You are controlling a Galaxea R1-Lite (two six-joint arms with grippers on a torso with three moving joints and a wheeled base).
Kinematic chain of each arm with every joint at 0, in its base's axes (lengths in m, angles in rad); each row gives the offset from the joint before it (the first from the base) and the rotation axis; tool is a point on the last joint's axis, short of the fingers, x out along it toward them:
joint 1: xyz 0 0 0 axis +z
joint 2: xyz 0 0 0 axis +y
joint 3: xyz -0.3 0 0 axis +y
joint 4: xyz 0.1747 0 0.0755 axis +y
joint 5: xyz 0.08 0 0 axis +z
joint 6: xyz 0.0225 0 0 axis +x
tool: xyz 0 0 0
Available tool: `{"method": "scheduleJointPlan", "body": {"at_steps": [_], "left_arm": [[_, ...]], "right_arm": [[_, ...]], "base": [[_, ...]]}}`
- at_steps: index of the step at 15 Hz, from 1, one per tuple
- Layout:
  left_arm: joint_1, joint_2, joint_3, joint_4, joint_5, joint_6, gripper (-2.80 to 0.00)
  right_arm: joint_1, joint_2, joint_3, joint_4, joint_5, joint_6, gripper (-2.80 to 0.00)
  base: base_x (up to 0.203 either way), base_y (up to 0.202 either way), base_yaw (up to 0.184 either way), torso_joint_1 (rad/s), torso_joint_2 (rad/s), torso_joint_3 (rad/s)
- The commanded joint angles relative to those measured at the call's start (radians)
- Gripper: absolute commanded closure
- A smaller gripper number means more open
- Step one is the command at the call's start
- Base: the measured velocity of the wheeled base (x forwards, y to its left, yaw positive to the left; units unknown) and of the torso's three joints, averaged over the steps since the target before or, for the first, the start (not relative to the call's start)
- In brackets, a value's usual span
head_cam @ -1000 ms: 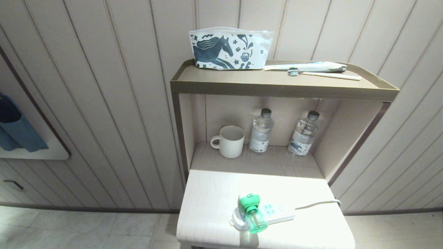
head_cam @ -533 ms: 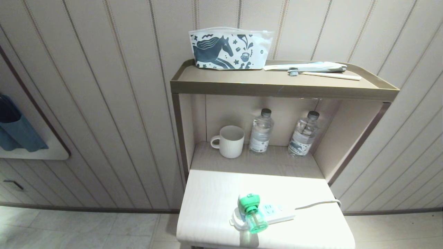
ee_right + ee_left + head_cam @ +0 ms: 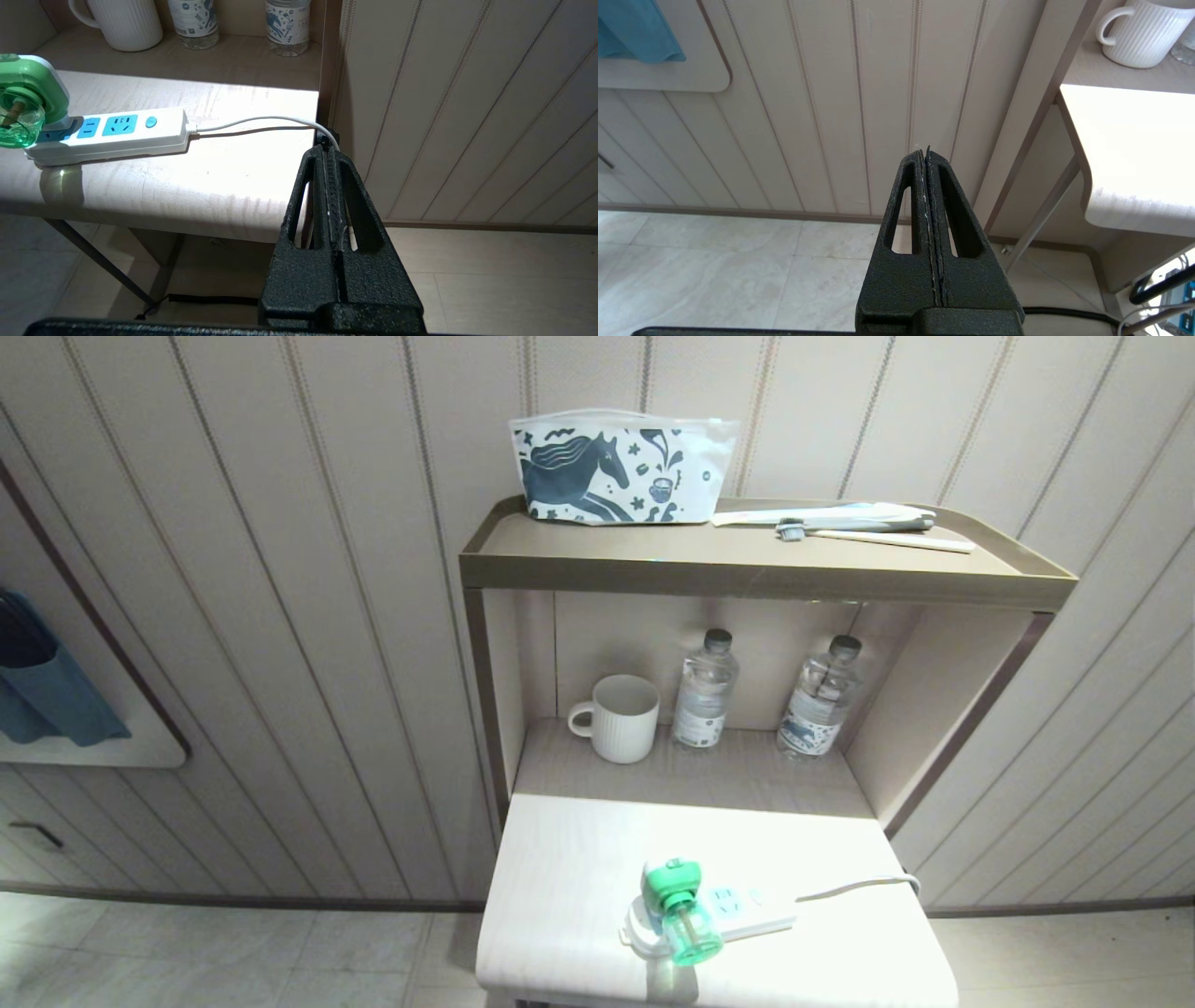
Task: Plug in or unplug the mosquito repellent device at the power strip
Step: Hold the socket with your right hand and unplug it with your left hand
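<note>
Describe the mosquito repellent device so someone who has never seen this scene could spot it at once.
Find the white tabletop below the shelf unit. Near its front edge lies a white power strip; the mosquito repellent device is plugged into its left end. It is the only green thing there, unlike the taller clear water bottles behind.

Two matching grippers are showing in the wrist views: the left gripper (image 3: 927, 151) and right gripper (image 3: 327, 150), each built of rough-textured black plastic, with tapering triangular fingers (image 3: 906, 210) pierced by long slots and rising from a blocky base.
</note>
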Motion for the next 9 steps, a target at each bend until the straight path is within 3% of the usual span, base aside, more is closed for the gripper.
{"method": "scheduleJointPlan", "body": {"at_steps": [1, 9], "left_arm": [[0.000, 0.001, 0.000, 0.000, 0.000, 0.000, 0.00], [0.000, 0.001, 0.000, 0.000, 0.000, 0.000, 0.00]], "right_arm": [[0.000, 0.003, 0.001, 0.001, -0.001, 0.002, 0.00], [0.000, 0.000, 0.000, -0.002, 0.001, -0.008, 0.00]], "base": [[0.000, 0.000, 0.000, 0.000, 0.00, 0.000], [0.000, 0.000, 0.000, 0.000, 0.00, 0.000]]}}
